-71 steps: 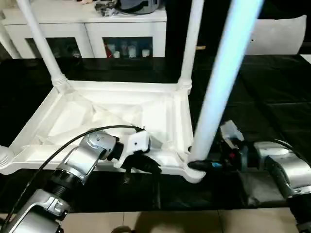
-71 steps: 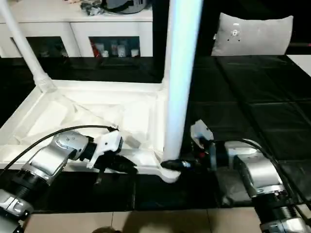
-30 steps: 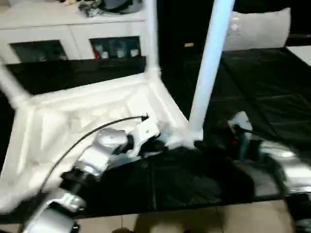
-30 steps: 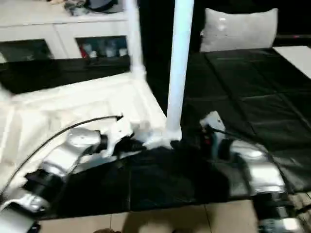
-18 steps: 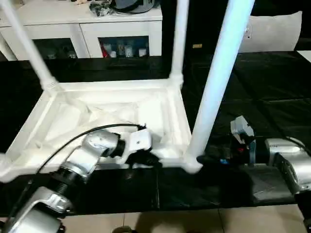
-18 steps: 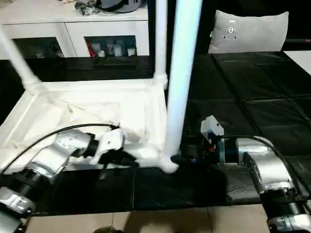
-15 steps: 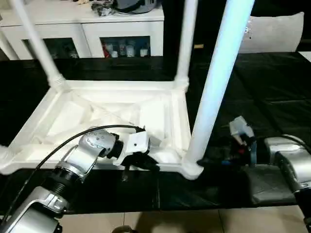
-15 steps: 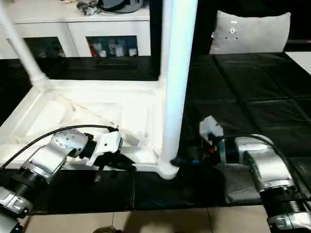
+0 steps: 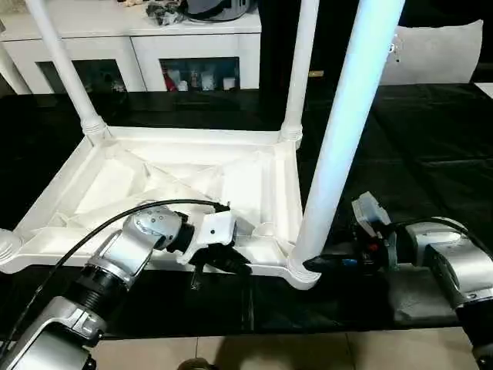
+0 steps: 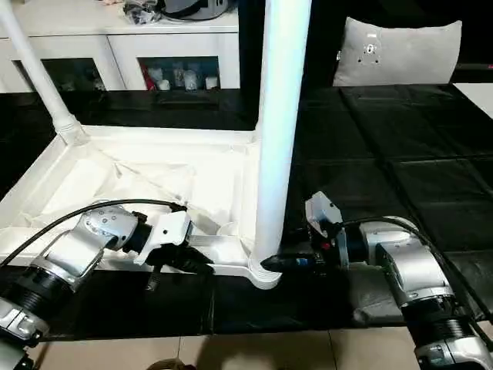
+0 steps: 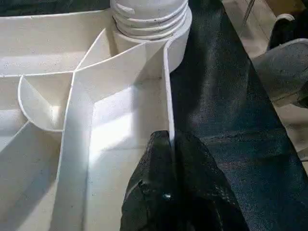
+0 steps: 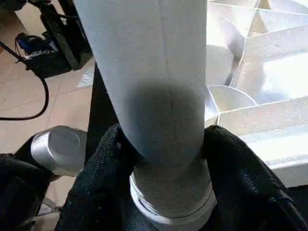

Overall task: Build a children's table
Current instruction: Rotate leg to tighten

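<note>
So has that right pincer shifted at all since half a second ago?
Yes. The right pincer has closed in on the near leg, judged against the tabletop; its black fingers now clamp the leg's base.

Both grippers [image 11: 168, 144] [image 12: 163, 159] clamped, forearms low

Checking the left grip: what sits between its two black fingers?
The left gripper pinches the near rim wall of the white ribbed plastic tabletop, seen in the left wrist view.
</note>
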You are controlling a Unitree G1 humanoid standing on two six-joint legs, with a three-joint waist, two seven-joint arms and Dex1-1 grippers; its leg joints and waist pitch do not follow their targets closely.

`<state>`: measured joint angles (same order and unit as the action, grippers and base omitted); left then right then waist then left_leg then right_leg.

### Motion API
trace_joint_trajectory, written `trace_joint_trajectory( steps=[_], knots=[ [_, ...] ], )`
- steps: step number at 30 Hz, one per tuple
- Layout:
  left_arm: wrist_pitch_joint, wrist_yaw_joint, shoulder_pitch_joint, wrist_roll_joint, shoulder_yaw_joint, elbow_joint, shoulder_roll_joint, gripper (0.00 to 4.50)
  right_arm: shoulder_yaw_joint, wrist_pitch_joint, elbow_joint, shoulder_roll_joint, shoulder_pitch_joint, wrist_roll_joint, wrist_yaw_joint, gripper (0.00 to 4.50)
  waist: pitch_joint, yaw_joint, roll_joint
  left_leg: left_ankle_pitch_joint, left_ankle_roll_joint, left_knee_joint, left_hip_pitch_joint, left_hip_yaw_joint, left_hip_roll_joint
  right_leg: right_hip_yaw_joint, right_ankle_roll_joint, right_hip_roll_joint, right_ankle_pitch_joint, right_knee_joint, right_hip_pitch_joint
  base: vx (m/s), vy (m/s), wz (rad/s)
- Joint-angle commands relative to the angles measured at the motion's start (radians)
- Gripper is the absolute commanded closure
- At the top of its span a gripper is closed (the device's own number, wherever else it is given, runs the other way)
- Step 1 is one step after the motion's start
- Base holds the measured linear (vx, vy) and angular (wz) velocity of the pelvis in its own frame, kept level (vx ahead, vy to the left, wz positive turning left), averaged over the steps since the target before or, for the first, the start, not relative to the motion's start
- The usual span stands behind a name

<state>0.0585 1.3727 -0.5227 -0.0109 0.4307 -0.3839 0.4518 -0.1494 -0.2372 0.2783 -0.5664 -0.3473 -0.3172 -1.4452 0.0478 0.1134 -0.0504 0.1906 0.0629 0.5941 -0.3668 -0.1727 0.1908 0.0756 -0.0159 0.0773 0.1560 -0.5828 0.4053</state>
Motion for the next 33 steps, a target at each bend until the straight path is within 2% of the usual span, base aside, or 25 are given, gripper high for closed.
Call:
trace_joint_trajectory(
  steps=[1, 6, 9, 10, 11, 12, 13, 14, 15, 16, 17, 19, 20, 22, 23, 26, 27, 28, 29, 31, 32, 33],
  knots=[
    [0.006, 0.038, 0.007, -0.025, 0.026, 0.047, -0.020, 4.50, -0.006, -0.019, -0.021, 0.012, 0.006, -0.022, 0.002, 2.52, -0.069, -0.002, 0.014, 0.150, -0.081, -0.064, 0.005, 0.005, 0.038, -0.040, -0.204, 0.065, 0.283, 0.059, -0.055, 0.000, 0.000, 0.00],
    [0.120, -0.055, 0.014, -0.045, -0.011, 0.065, -0.069, 4.50, 0.014, -0.090, -0.073, 0.041, 0.037, -0.048, 0.073, 2.56, -0.069, -0.002, 0.013, 0.152, -0.081, -0.065, 0.007, 0.005, 0.040, -0.041, -0.209, 0.062, 0.274, 0.060, -0.054, 0.000, 0.000, 0.00],
    [0.202, -0.148, 0.016, -0.043, -0.033, 0.073, -0.118, 4.50, 0.037, -0.156, -0.061, 0.113, 0.024, -0.025, 0.243, 2.56, -0.061, -0.009, 0.012, 0.202, -0.060, -0.069, 0.008, 0.006, 0.036, -0.039, -0.184, 0.062, 0.371, 0.071, -0.053, 0.000, 0.000, 0.00],
    [0.202, -0.148, 0.016, -0.043, -0.033, 0.073, -0.118, 4.50, 0.037, -0.156, -0.061, 0.113, 0.024, -0.025, 0.243, 2.56, -0.059, -0.013, 0.011, 0.218, -0.046, -0.072, 0.010, 0.009, 0.034, -0.036, -0.169, 0.064, 0.422, 0.076, -0.050, 0.000, 0.000, 0.00],
    [0.205, -0.153, 0.015, -0.043, -0.034, 0.072, -0.121, 4.50, 0.038, -0.157, -0.059, 0.117, 0.023, -0.023, 0.252, 2.56, -0.059, -0.020, 0.017, 0.230, -0.037, -0.072, 0.007, 0.011, 0.029, -0.034, -0.145, 0.065, 0.467, 0.081, -0.055, 0.000, 0.000, 0.00],
    [0.252, -0.234, 0.010, -0.034, -0.053, 0.066, -0.166, 4.50, 0.058, -0.170, -0.025, 0.183, 0.002, 0.008, 0.389, 2.56, -0.058, -0.023, 0.015, 0.231, -0.033, -0.074, 0.007, 0.012, 0.029, -0.034, -0.136, 0.066, 0.480, 0.082, -0.055, 0.000, 0.000, 0.00],
    [0.274, -0.275, 0.004, -0.026, -0.060, 0.060, -0.190, 4.50, 0.063, -0.168, -0.004, 0.217, -0.011, 0.030, 0.456, 2.56, -0.055, -0.042, 0.015, 0.246, -0.022, -0.073, 0.004, 0.013, 0.025, -0.031, -0.121, 0.065, 0.519, 0.088, -0.052, 0.000, 0.000, 0.00],
    [0.298, -0.311, -0.002, -0.017, -0.067, 0.054, -0.212, 4.50, 0.067, -0.166, 0.013, 0.245, -0.021, 0.050, 0.513, 2.56, -0.056, -0.048, 0.015, 0.246, -0.015, -0.074, 0.002, 0.016, 0.024, -0.028, -0.115, 0.065, 0.527, 0.087, -0.055, 0.000, 0.000, 0.00],
    [0.298, -0.311, -0.002, -0.017, -0.067, 0.054, -0.212, 4.50, 0.067, -0.166, 0.013, 0.245, -0.021, 0.050, 0.513, 2.56, -0.056, -0.057, 0.017, 0.249, -0.013, -0.074, 0.000, 0.017, 0.022, -0.026, -0.108, 0.065, 0.536, 0.090, -0.056, 0.000, 0.000, 0.00],
    [0.348, -0.417, -0.035, 0.000, -0.094, 0.014, -0.275, 4.50, 0.080, -0.174, 0.068, 0.323, -0.056, 0.095, 0.675, 2.56, -0.056, -0.068, 0.018, 0.263, -0.026, -0.070, 0.005, 0.015, 0.017, -0.027, -0.087, 0.064, 0.569, 0.100, -0.051, 0.000, 0.000, 0.00],
    [0.348, -0.417, -0.035, 0.000, -0.094, 0.014, -0.275, 4.50, 0.080, -0.174, 0.068, 0.323, -0.056, 0.095, 0.675, 2.56, -0.053, -0.077, 0.016, 0.263, -0.027, -0.068, 0.006, 0.012, 0.017, -0.028, -0.093, 0.061, 0.569, 0.101, -0.045, 0.000, 0.000, 0.00],
    [0.375, -0.508, -0.068, 0.011, -0.120, -0.030, -0.326, 4.50, 0.105, -0.186, 0.130, 0.388, -0.094, 0.118, 0.819, 2.56, -0.055, -0.088, 0.013, 0.270, -0.019, -0.066, 0.006, 0.017, 0.011, -0.019, -0.085, 0.060, 0.594, 0.103, -0.048, 0.000, 0.000, 0.00],
    [0.383, -0.536, -0.078, 0.012, -0.128, -0.042, -0.341, 4.50, 0.122, -0.194, 0.154, 0.410, -0.109, 0.118, 0.870, 2.56, -0.057, -0.092, 0.012, 0.278, -0.019, -0.064, 0.011, 0.017, 0.010, -0.017, -0.082, 0.060, 0.595, 0.108, -0.044, 0.000, 0.000, 0.00],
    [0.396, -0.652, -0.118, 0.003, -0.179, -0.090, -0.399, 4.50, 0.162, -0.118, 0.230, 0.459, -0.150, 0.124, 0.981, 2.56, -0.059, -0.095, 0.009, 0.274, -0.029, -0.066, 0.011, 0.017, 0.012, -0.019, -0.099, 0.058, 0.537, 0.108, -0.045, 0.000, 0.000, 0.00],
    [0.392, -0.680, -0.128, 0.008, -0.188, -0.102, -0.410, 4.50, 0.174, -0.090, 0.244, 0.474, -0.159, 0.120, 0.995, 2.01, -0.059, -0.096, 0.008, 0.284, -0.034, -0.066, 0.014, 0.014, 0.014, -0.019, -0.113, 0.057, 0.512, 0.107, -0.041, 0.000, 0.000, 0.00],
    [0.378, -0.694, -0.134, 0.034, -0.186, -0.108, -0.411, 4.50, 0.197, -0.069, 0.247, 0.496, -0.163, 0.110, 0.996, 1.81, -0.064, -0.093, 0.008, 0.268, -0.054, -0.070, 0.008, 0.015, 0.018, -0.024, -0.140, 0.058, 0.423, 0.096, -0.050, 0.000, 0.000, 0.00],
    [0.365, -0.680, -0.131, 0.046, -0.175, -0.108, -0.399, 4.50, 0.193, -0.063, 0.231, 0.489, -0.153, 0.111, 0.972, 1.81, -0.065, -0.092, 0.009, 0.258, -0.058, -0.070, 0.006, 0.016, 0.020, -0.026, -0.148, 0.058, 0.397, 0.092, -0.051, 0.000, 0.000, 0.00],
    [0.348, -0.660, -0.124, 0.059, -0.162, -0.105, -0.383, 4.50, 0.186, -0.053, 0.208, 0.478, -0.138, 0.117, 0.942, 1.51, -0.067, -0.089, 0.010, 0.236, -0.066, -0.070, 0.003, 0.015, 0.021, -0.027, -0.164, 0.059, 0.352, 0.086, -0.055, 0.000, 0.000, 0.00],
    [0.339, -0.650, -0.121, 0.066, -0.154, -0.105, -0.373, 4.50, 0.181, -0.045, 0.196, 0.470, -0.129, 0.123, 0.927, 1.43, -0.070, -0.086, 0.009, 0.215, -0.074, -0.067, 0.005, 0.013, 0.023, -0.030, -0.180, 0.060, 0.312, 0.081, -0.055, 0.000, 0.000, 0.00],
    [0.331, -0.640, -0.116, 0.073, -0.145, -0.107, -0.358, 4.50, 0.177, -0.037, 0.180, 0.453, -0.113, 0.123, 0.902, 1.32, -0.071, -0.082, 0.010, 0.175, -0.087, -0.064, -0.003, 0.011, 0.022, -0.031, -0.195, 0.062, 0.272, 0.075, -0.060, 0.000, 0.000, 0.00],
    [0.319, -0.624, -0.110, 0.077, -0.138, -0.114, -0.337, 4.50, 0.171, -0.018, 0.163, 0.418, -0.091, 0.119, 0.860, 1.20, -0.071, -0.074, 0.008, 0.164, -0.092, -0.063, 0.000, 0.010, 0.024, -0.031, -0.194, 0.064, 0.267, 0.076, -0.060, 0.000, 0.000, 0.00],
    [0.319, -0.624, -0.110, 0.077, -0.138, -0.114, -0.337, 4.50, 0.171, -0.018, 0.163, 0.418, -0.091, 0.119, 0.860, 1.20, -0.071, -0.074, 0.008, 0.164, -0.092, -0.063, 0.000, 0.010, 0.024, -0.031, -0.194, 0.064, 0.267, 0.076, -0.060, 0.000, 0.000, 0.00]
  ],
)
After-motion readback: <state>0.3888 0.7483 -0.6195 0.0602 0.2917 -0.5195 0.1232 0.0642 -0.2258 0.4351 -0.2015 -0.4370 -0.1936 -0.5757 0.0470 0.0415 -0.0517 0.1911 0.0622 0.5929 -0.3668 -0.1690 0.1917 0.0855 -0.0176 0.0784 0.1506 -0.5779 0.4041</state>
